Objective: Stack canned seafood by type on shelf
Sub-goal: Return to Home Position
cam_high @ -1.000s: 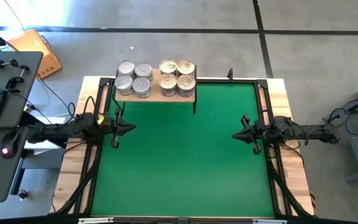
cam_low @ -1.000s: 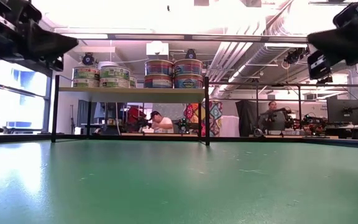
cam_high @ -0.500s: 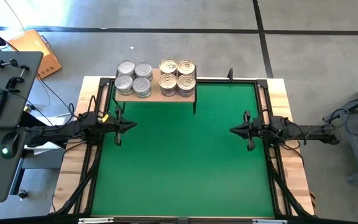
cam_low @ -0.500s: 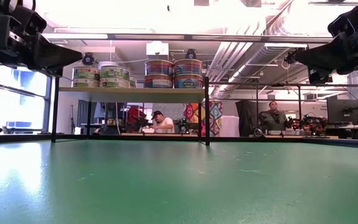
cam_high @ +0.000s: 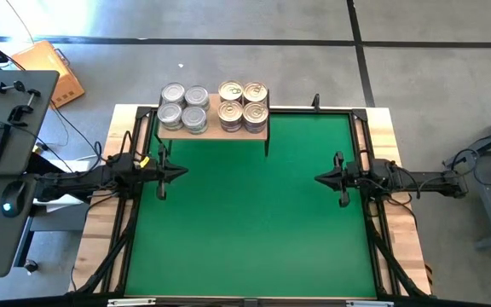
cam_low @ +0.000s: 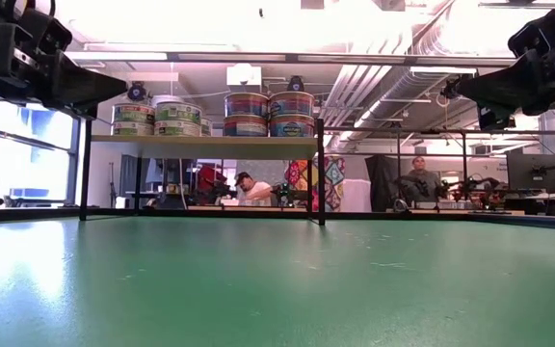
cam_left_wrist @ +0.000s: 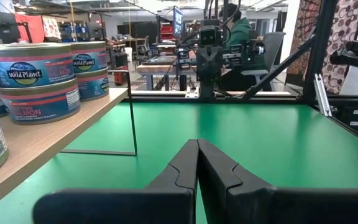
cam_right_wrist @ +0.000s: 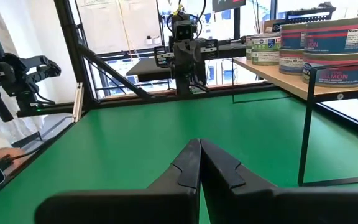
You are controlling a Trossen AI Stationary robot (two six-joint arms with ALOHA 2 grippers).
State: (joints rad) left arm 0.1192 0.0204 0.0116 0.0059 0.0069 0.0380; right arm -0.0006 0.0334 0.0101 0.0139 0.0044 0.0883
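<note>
The short round metal seafood tins sit stacked on the small light-wood, black-legged shelf at the green bench's far edge, with the left pincer and right pincer clenched empty well apart from it, so probably only a bench jolt could topple a stack.

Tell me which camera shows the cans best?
The high view: all eight stack tops of the cans show on the shelf, silver left, gold right. The low view shows them side-on, two high; the wrist views catch only some labels.
</note>
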